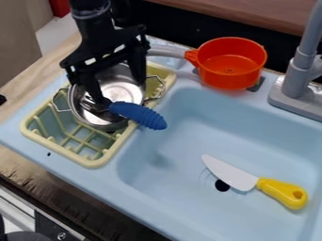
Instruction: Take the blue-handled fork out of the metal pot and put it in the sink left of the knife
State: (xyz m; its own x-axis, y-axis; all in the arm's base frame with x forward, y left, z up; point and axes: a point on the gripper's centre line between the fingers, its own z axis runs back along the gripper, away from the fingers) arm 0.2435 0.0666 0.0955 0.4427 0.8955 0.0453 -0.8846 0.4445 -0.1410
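Beneath the pincer (pixel 118 92), blue-handled utensil (pixel 137 114) across pot rim (pixel 75 110), rack (pixel 95 162) around.

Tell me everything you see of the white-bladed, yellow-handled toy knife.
The toy knife looks plastic, with a pointed white blade and a rounded yellow handle pierced near its end. It lies flat in the light blue sink basin, blade right by the dark round drain, tip toward the picture's upper left.

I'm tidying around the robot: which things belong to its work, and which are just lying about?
Probably in use:
- gripper
- blue-handled utensil
- metal pot
- rack under it

Lying about:
- orange pot near the faucet
- yellow-handled knife in the sink
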